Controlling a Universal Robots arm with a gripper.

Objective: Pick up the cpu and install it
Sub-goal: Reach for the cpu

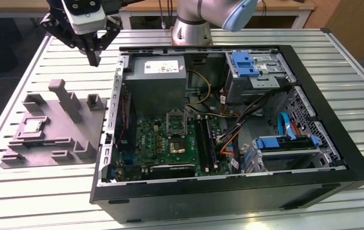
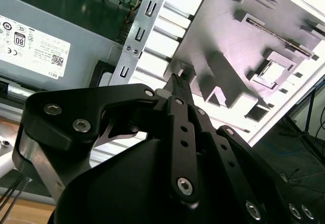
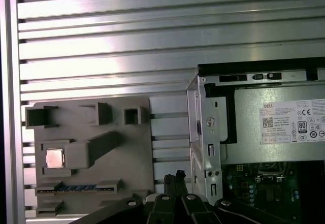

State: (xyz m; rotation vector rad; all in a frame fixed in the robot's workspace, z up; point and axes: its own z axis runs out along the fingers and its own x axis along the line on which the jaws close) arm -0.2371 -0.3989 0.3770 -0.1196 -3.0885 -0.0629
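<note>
Pincer (image 1: 94, 61) hovers empty, well apart from cpu (image 1: 32, 126) on tray (image 1: 73, 130).

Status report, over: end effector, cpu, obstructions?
End effector shut, empty, hovering beside the open computer case. Small silvery square cpu seated in big grey plastic tray, untouched. Nothing over it.

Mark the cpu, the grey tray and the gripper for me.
cpu (image 3: 55, 158): first wrist view, centre of its silvery top.
grey tray (image 3: 127, 153): first wrist view, bare flat base.
gripper (image 1: 94, 62): exterior view, tip of its closed fingers.
</note>
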